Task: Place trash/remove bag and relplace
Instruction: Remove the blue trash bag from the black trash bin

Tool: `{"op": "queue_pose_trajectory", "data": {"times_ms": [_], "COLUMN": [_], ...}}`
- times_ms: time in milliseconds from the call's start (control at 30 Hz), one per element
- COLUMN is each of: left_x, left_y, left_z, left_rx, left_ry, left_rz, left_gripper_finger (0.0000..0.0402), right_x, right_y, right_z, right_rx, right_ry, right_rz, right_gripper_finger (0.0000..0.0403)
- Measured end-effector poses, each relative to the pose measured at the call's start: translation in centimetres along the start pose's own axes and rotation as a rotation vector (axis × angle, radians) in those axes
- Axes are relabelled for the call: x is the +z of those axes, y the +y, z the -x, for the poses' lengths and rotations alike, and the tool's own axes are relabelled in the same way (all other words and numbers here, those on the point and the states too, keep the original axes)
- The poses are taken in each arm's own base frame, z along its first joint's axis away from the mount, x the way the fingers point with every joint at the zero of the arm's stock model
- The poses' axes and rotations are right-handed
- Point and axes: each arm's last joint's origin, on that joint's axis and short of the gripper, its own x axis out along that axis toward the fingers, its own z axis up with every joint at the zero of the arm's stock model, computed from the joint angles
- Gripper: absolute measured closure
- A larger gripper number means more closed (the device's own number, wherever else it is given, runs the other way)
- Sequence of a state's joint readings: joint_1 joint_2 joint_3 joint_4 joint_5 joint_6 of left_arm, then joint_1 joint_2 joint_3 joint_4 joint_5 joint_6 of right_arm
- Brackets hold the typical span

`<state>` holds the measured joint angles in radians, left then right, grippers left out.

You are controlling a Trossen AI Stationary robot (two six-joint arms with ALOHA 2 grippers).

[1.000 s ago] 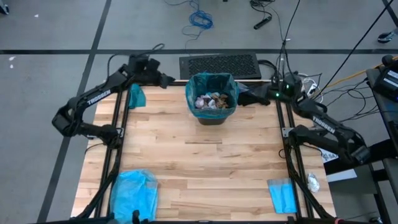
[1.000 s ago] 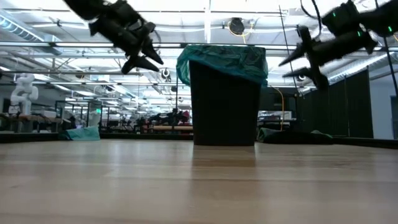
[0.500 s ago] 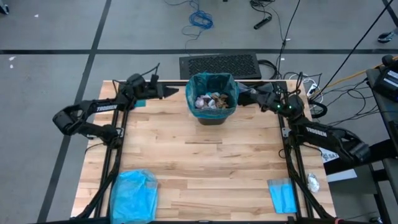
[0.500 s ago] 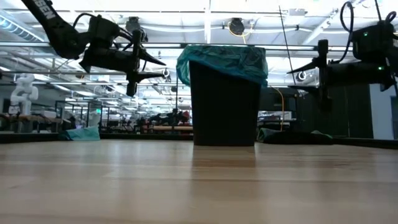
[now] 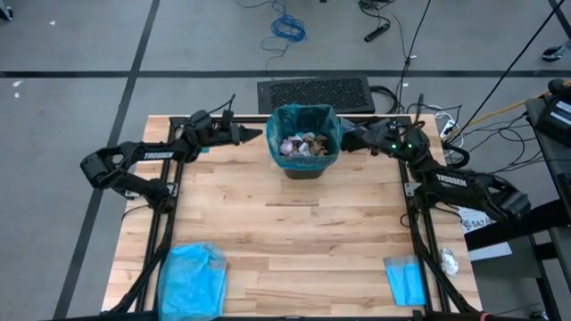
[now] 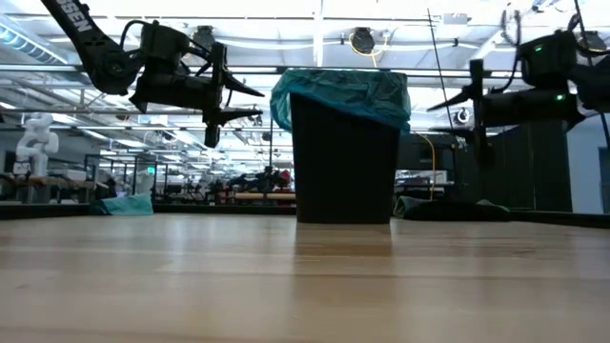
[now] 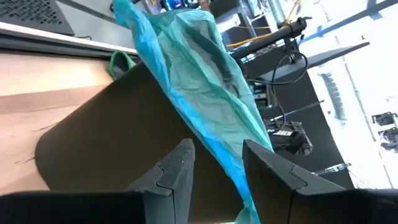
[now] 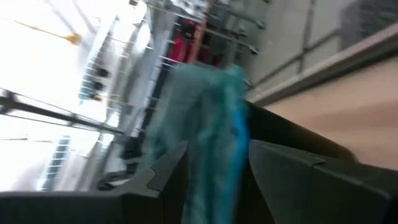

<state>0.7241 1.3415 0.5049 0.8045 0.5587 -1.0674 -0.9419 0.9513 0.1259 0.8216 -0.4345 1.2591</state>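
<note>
- black bin: stands on the wooden table near its far edge, about midway between the table's two sides; the landmark for every place below.
- bag: teal-green liner seated in the bin, its rim folded out over the bin's top edge on all sides (in the low view it drapes a little way down the wall).
- trash: small crumpled brown, white and pink scraps heaped inside the lined bin, below its rim.
- left gripper: held level at the bin's left side, at rim height, just short of the bag's folded edge; its two fingers stand partly apart, empty, with the bag's hanging edge lined up in the gap between them.
- right gripper: the mirror case at the bin's right side, at rim height and just clear of the bag; fingers partly apart, holding nothing.
- open room: bare wood lies in front of the bin, between it and the table's near edge.
- pale blue plastic bag: lies crumpled at the near left corner, well away from the bin.
- small blue folded sheet: lies at the near right corner.
</note>
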Motion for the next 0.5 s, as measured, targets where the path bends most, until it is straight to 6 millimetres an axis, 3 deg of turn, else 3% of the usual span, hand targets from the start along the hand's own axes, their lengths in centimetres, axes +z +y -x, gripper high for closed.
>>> {"op": "queue_pose_trajectory", "data": {"times_ms": [500], "left_x": [-0.5], "left_y": [-0.3], "left_z": [-0.4], "left_rx": [0.017], "left_ry": [-0.033], "left_rz": [0.019], "left_gripper_finger": [0.0265], "right_x": [0.0], "right_y": [-1.6], "right_z": [-1.9], "right_rx": [0.013], "right_ry": [-0.042], "right_rz": [-0.054], "right_gripper_finger": [0.0243]}}
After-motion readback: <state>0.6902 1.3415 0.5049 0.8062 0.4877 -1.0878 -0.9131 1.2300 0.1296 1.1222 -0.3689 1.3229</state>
